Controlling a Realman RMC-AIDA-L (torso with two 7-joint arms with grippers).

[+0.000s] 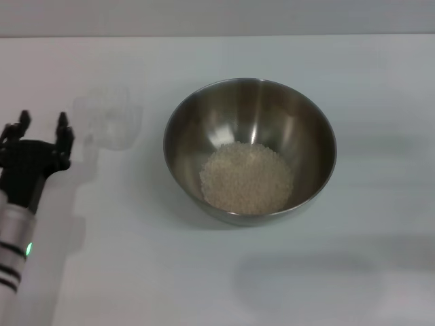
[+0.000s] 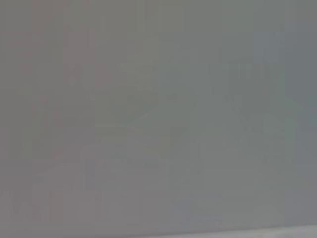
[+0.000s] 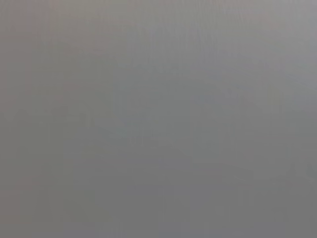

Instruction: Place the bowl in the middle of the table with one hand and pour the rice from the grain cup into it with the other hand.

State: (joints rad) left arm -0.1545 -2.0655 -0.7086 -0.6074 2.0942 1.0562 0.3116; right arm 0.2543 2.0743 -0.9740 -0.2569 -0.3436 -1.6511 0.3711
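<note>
Now rice (image 1: 246,178) sits in bowl (image 1: 250,151), mid-table (image 1: 380,81). Left gripper (image 1: 42,129) released, empty, at bowl's nine o'clock; careless swing could topple cup (image 1: 107,117) nearby.

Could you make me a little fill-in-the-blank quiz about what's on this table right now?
1. The rice lies inside the ____.
2. The clear cup stands on the table and holds ____ rice.
3. The left gripper, beside the cup, has its fingers ____.
4. Seen from the head camera, the cup is on the robot's ____ side of the bowl.

Missing words: bowl; no; open; left
</note>
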